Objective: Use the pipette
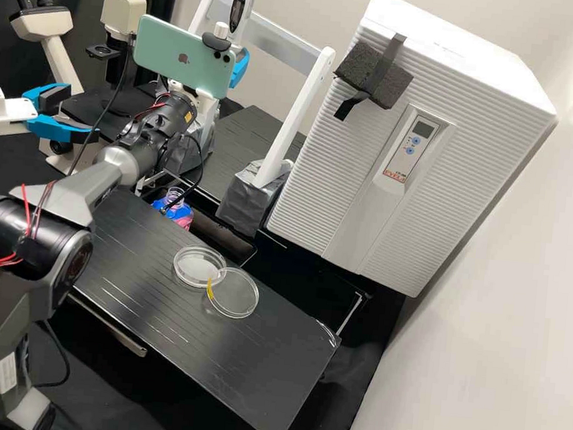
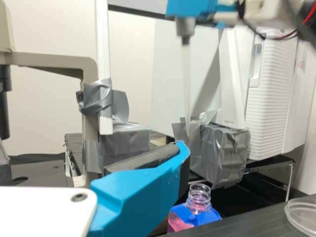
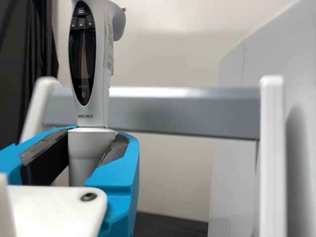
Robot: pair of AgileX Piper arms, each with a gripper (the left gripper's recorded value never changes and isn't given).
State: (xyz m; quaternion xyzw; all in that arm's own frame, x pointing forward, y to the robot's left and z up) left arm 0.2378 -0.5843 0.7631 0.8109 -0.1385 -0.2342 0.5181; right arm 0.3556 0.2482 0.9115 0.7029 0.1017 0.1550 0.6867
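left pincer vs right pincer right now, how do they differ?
Left pincer is open and empty; right pincer is shut on the pipette. Left pincer sits lower, by the microscope; right pincer is up at the white rack. Both have blue fingers.

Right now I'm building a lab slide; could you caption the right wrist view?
Right gripper shut on the white pipette, in front of the grey stand crossbar.

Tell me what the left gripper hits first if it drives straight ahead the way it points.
Probably the pipette tip, hanging from the right gripper across its line; the taped stand foot sits behind. Depth is unclear, so it might pass beside the tip.
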